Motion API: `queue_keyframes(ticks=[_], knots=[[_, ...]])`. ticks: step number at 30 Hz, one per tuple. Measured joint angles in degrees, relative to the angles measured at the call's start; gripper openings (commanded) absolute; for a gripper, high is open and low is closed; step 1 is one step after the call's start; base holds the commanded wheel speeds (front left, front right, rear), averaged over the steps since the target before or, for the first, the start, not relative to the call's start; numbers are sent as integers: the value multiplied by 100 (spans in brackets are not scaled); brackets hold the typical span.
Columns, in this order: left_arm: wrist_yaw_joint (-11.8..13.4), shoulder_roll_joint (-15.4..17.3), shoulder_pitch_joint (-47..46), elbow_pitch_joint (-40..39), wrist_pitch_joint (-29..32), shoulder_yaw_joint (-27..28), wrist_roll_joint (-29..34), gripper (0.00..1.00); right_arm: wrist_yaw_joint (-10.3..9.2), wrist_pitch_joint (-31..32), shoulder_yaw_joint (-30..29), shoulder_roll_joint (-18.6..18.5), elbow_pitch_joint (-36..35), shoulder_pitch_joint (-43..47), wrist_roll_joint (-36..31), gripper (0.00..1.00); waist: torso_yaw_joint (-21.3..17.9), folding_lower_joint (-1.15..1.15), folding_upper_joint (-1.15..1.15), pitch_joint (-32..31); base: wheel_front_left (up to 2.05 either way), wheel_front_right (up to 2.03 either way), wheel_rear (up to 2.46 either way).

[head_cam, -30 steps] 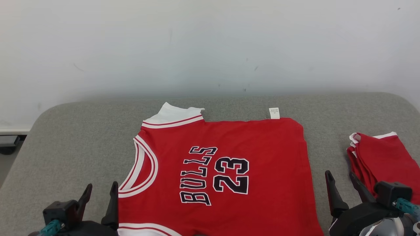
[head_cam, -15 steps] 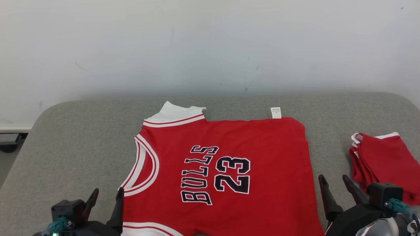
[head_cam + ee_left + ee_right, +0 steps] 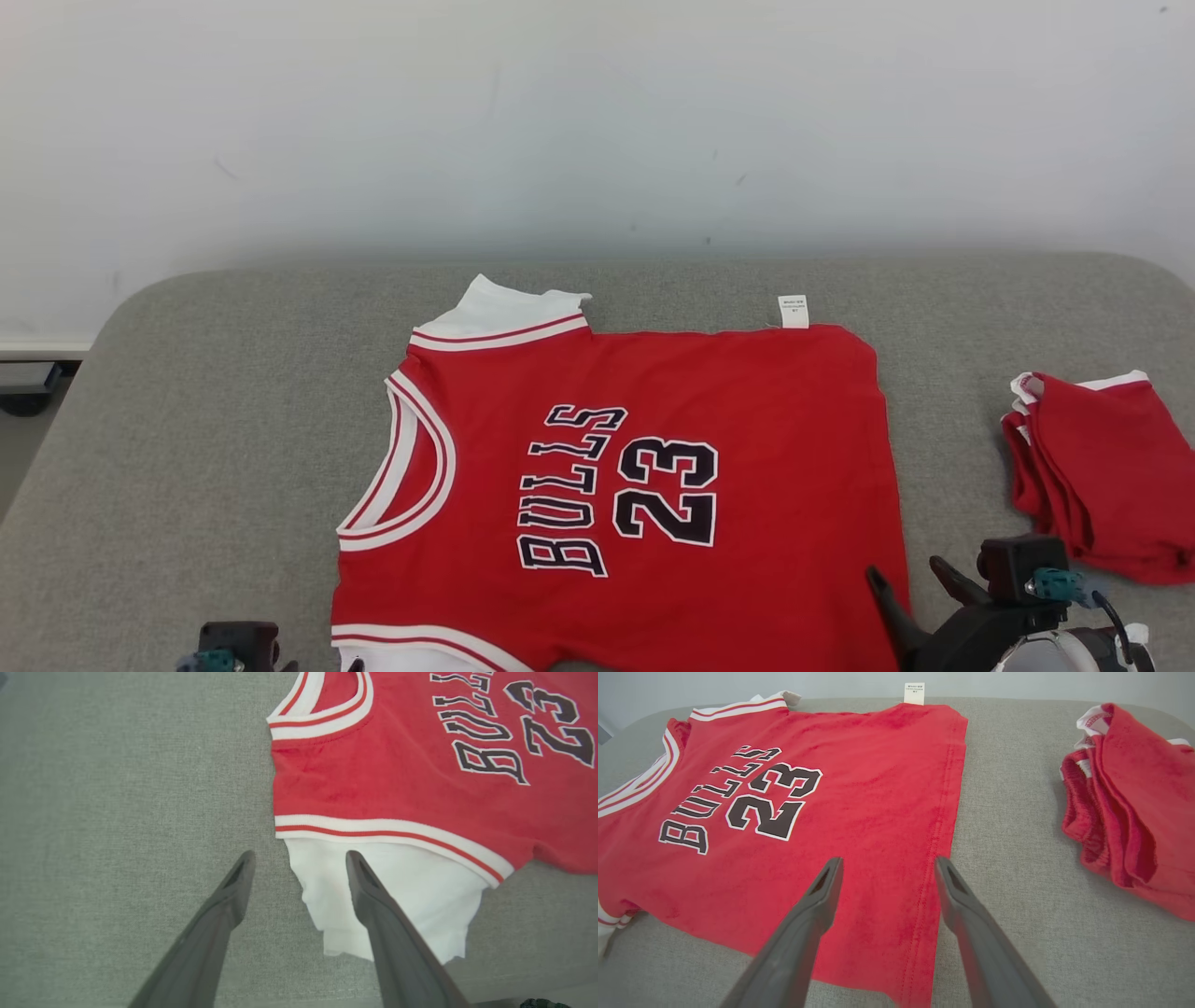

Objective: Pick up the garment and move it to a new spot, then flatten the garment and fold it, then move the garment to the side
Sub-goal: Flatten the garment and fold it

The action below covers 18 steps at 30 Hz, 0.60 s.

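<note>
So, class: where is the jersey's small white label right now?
In the head view the white label sticks out from the far edge of the red jersey, right of centre, left of the folded red garment.

Bright even light, soft faint shadows, no glare; wrist views wide-angle, sharp

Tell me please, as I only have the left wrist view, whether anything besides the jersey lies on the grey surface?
Observer: Yes, a folded red garment lies apart from the jersey, to the robot's right of it.
Operator: Where is the right gripper?
Observer: The right gripper points at the jersey's hem, jaws open.
Operator: Is any label showing?
Observer: A white label sticks out at the jersey's far edge.
</note>
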Motion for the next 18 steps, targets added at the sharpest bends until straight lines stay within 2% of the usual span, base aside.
queue_keyframes(ticks=[9,18], knots=[[23,-34,-8,279,449,-44,-44,100,-5,299,97,-67,365,-38,-49,100,-20,0,0,153,0,0,0],[-35,-126,-3,357,648,-199,-96,100,-5,420,156,-1,526,-37,-49,100,-27,0,0,231,0,0,0]])
